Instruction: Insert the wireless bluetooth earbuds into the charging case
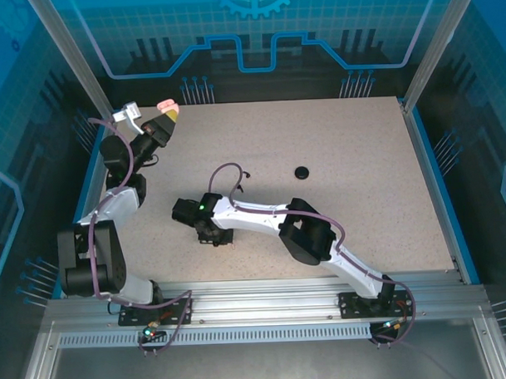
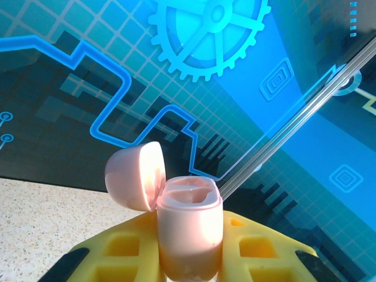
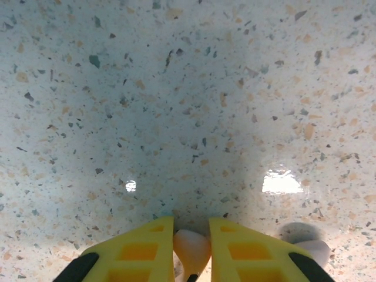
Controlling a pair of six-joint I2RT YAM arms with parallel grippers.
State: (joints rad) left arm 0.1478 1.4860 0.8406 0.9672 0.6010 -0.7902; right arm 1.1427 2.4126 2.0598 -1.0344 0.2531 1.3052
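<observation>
At the worktop's (image 1: 360, 169) far-left corner the left gripper (image 2: 191, 255) holds an open pink case (image 2: 189, 214), while the right gripper (image 3: 191, 232) is part open around a pink earbud (image 3: 191, 249).

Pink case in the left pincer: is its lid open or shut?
Open. The lid is swung back to the left, leaving the top wells of the pink case exposed; the left pincer holds it upright.

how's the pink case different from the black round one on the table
The pink case is held off the table in the left gripper, lid hinged open; the black round case lies flat on the table, untouched. The pink case is pale, the black one dark. Both are small and rounded.
</observation>
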